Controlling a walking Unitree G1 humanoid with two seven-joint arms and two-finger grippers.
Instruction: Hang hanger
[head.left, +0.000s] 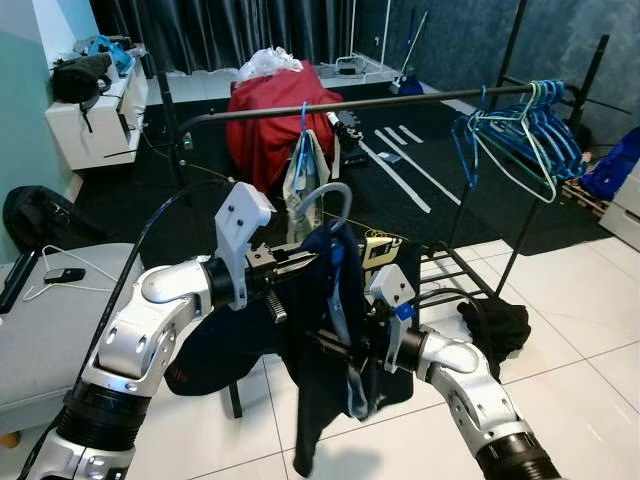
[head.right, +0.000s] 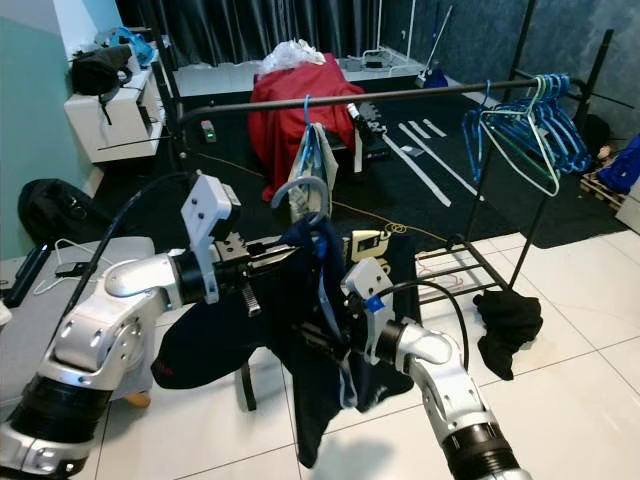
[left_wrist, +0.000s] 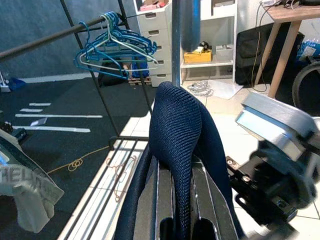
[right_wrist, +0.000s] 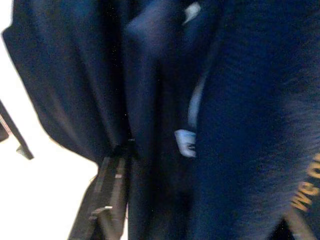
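Right now both grippers are holding the hanger (head.left: 322, 205) with its navy shirt (head.left: 335, 330) below and in front of the rail (head.left: 370, 103). The left gripper (head.left: 300, 262) is pinching the shirt's collar fold; the right gripper (head.left: 340, 345) is buried in cloth — its fingers cannot be judged. The hook is pointing up toward the rail, whose long axis is running left to right — the left arm looks nearer.

Showing here are two silver arms, one dark navy garment (head.left: 330, 330) draped between them on one grey hanger hook (head.left: 325, 200), one black clothes rail (head.left: 400, 100), one bunch of blue hangers (head.left: 525, 135), and one red-covered heap (head.left: 275, 120) behind.
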